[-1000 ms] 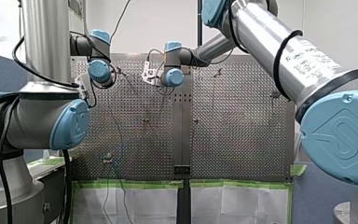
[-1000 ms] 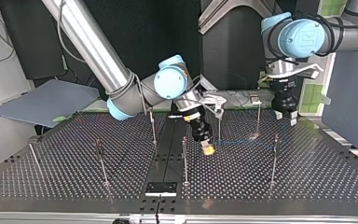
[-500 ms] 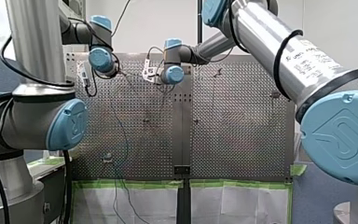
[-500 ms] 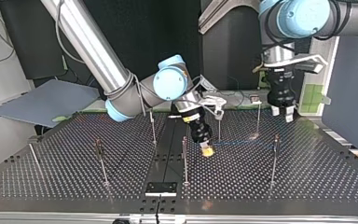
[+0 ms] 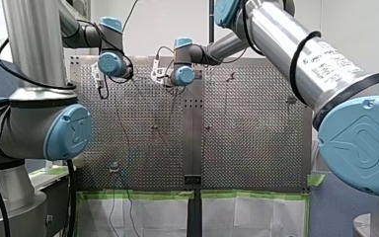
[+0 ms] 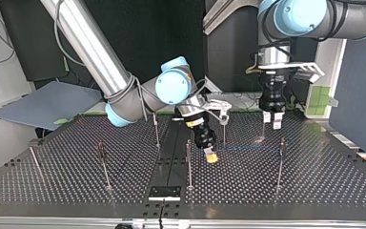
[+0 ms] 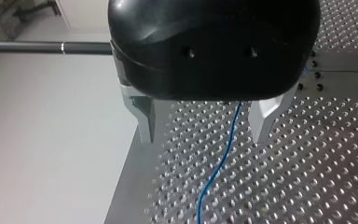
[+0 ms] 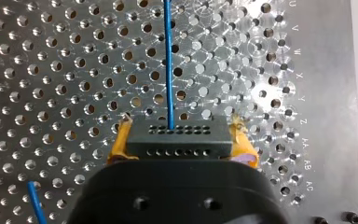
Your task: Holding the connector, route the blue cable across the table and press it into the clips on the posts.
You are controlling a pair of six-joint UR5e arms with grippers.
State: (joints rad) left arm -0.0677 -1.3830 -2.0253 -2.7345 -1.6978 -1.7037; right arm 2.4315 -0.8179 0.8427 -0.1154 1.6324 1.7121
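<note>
Right wrist view: my right arm's fingers (image 8: pixel 120 142), yellow-padded, are clamped on the two ends of a black rectangular connector (image 8: pixel 175 135) with rows of small pin holes in its face. A thin blue cable (image 8: pixel 168 60) leaves the connector's middle and runs straight ahead over the perforated metal bench (image 8: pixel 51 70), out of frame. A second short stretch of blue shows beside the fingers, its lower end cut off.

Left wrist view: my left arm's fingers (image 7: pixel 145 119), bare metal, stand wide apart and hold nothing. The cable (image 7: pixel 219 170) lies on the bench under the gap between them and curves away. Its near end is lost behind the black finger housing (image 7: pixel 214 46).

Top view: the right fingers (image 6: pixel 211 155) sit low and tilted near the bench's middle, among thin metal posts (image 6: pixel 188 160). The cable (image 6: pixel 248 147) is only a faint blue line from them toward the post at the view's right. Whether it sits in that post's clip cannot be made out. The left fingers (image 6: pixel 277 122) hang upright over the far side, close to another post.

Front view: both sets of fingers are hidden behind blue-capped wrist joints (image 5: pixel 112 64). The cable reads only as a dark thread.
</note>
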